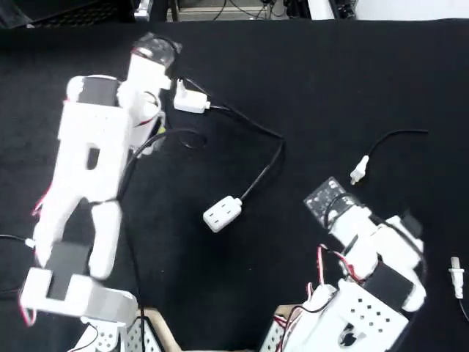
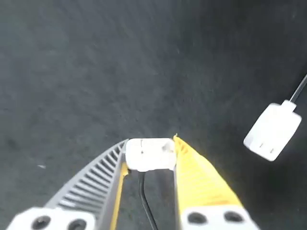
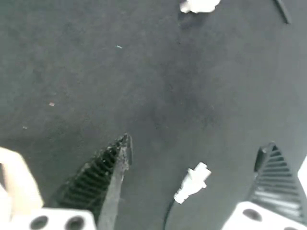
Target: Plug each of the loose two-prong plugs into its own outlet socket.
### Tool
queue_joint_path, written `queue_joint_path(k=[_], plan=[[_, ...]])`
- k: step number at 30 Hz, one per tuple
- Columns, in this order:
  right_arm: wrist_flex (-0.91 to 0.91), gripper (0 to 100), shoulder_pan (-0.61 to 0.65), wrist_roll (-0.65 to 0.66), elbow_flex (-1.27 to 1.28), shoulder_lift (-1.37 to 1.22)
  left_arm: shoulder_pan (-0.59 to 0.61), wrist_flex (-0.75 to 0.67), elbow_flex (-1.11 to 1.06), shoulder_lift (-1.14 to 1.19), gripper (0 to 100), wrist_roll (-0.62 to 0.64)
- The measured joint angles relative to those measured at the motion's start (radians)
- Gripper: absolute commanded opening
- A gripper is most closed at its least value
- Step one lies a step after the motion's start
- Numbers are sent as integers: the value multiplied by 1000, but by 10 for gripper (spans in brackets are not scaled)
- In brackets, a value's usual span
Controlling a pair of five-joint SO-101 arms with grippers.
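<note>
black cloth surface (image 1: 330, 88) | left gripper (image 2: 151, 143): jaws clenched on white black-corded outlet socket, white two-slot outlet socket (image 2: 273, 132) nearby, apart | right gripper (image 3: 196, 143): jaws spread wide, small white corded plug (image 3: 192, 183) lying on surface between them

On the table (image 1: 330, 88), an outlet socket (image 1: 222, 212) lies between the two arms, its cord (image 1: 271, 165) running back to a block (image 1: 189, 100) beside the left claw (image 2: 150, 141) and its held outlet socket, while a loose plug (image 3: 191, 183) lies just ahead of the right claw (image 3: 196, 143).
</note>
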State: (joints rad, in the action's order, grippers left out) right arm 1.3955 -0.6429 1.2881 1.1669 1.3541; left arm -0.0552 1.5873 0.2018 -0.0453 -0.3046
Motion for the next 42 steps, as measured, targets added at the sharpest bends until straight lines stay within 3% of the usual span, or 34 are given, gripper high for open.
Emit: queue_joint_path(k=[3, 11, 15, 19, 27, 33, 42], plan=[[-18, 396, 52, -44, 63, 0, 0, -3, 0, -132, 29, 23], [-135, 396, 247, -278, 153, 0, -6, -92, 0, -373, 29, 249], [-135, 396, 368, -388, 164, -2, -64, -121, 0, -433, 29, 313], [-135, 396, 476, -505, 164, -2, -137, -180, -9, -494, 29, 465], [-224, 396, 565, -684, 164, -2, -150, -365, -316, -704, 29, 640], [-275, 396, 637, -816, 164, -2, -150, -698, -796, -990, 30, 663], [-281, 395, 721, -916, 146, -38, -150, -1404, -1689, -1668, 29, 663]])
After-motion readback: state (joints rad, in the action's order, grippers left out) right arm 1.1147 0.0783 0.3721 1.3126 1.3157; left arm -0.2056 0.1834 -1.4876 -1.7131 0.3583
